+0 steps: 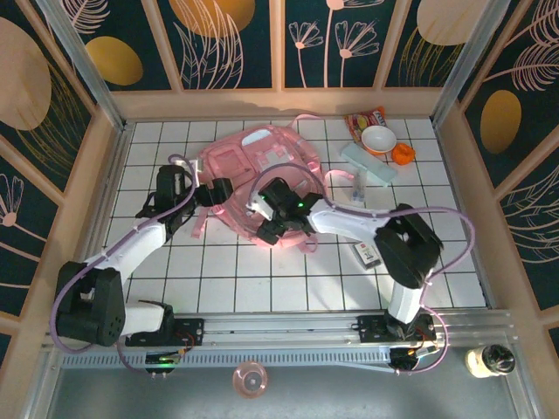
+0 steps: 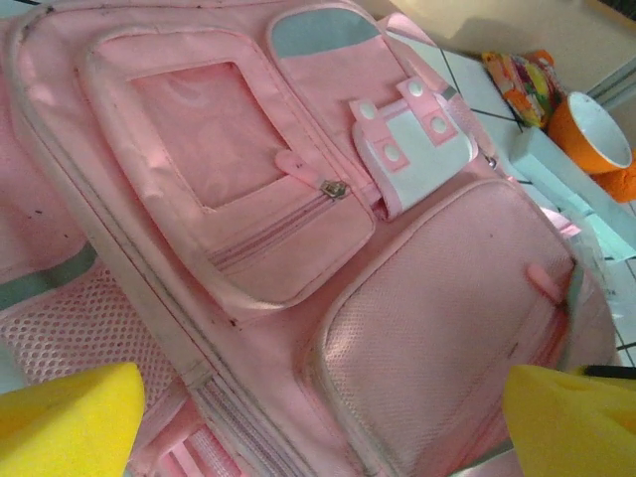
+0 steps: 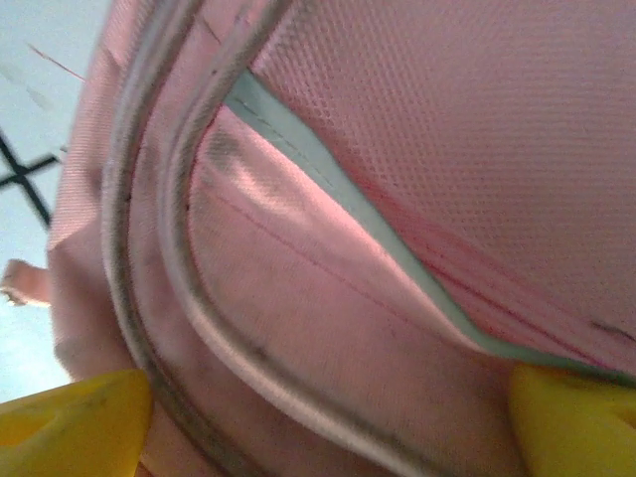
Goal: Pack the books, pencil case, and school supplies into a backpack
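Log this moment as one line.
left tool: open, over backpack front | right tool: open, close against backpack near edge | pencil case: outside, right of backpack

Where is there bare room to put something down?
Bare tiles lie in front of the backpack, between the left arm and right arm, and at the back left corner. Crowded: back right, around the white bowl and pencil case.

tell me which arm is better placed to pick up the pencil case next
Right, probably. The pencil case lies to the right of the backpack. The right gripper is open and nearer to it. The left gripper sits at the bag's left edge, with the bag in between.
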Tool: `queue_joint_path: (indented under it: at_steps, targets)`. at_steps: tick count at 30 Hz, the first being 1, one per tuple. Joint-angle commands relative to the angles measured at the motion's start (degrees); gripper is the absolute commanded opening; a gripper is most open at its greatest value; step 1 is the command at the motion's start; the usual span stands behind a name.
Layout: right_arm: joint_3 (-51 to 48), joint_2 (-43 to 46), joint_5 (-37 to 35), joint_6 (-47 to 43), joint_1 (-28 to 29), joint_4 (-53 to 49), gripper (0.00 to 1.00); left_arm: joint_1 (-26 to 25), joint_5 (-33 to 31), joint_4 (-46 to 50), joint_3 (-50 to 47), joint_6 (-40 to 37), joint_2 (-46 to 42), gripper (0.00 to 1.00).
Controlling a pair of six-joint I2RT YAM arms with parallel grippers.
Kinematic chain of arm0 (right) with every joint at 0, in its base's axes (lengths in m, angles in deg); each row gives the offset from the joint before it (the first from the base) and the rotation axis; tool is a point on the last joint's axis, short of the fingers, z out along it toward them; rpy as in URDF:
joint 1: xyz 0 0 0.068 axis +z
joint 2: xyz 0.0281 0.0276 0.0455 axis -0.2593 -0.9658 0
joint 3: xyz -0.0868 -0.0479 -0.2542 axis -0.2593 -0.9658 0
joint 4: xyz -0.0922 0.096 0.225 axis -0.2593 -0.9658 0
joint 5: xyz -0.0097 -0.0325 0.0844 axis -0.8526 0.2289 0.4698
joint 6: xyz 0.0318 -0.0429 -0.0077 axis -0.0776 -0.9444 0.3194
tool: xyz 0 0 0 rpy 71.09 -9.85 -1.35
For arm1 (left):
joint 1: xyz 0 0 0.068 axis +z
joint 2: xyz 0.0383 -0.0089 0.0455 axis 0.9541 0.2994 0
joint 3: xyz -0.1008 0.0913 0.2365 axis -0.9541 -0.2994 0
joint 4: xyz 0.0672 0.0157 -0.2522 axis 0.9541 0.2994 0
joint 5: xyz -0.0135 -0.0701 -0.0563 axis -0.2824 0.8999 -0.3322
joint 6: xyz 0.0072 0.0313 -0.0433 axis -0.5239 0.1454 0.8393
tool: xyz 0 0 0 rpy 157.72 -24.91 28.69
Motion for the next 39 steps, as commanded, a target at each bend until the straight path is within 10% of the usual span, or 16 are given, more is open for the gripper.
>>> queue_joint_path:
  at_steps: [1, 4, 11, 25, 33, 39]
  targets:
    - [1.31, -4.13, -6.9, -2.94, 0.31, 0.41, 0.82, 0.38, -0.71, -1.67, -0.65, 2.96, -0.93, 0.92]
    - [-0.12, -5.69, -9.56, -2.12, 0.33, 3.45, 0.37, 0.47, -0.73, -1.88, -0.71, 3.9, -0.23, 0.91]
    - [-1.92, 4.14, -7.2, -1.48, 0.17, 7.25, 0.0, 0.44, -0.81, -1.4, -1.63, 3.01, -0.4, 0.9]
    - [2.06, 17.61, 6.44, -9.7, -6.48, 0.02, 0.0, 0.44, 0.69, -16.24, -9.37, 7.83, -5.03, 0.88]
    - [1.21, 9.65, 2.07, -15.92, -0.43, -4.2, 0.58, 0.49, -6.12, -12.35, -8.67, 15.21, -3.67, 0.89]
    - [1.39, 1.62, -1.97, -19.36, 1.94, -5.08, 0.76, 0.48, -4.94, -12.85, -8.41, 16.0, -2.5, 0.88]
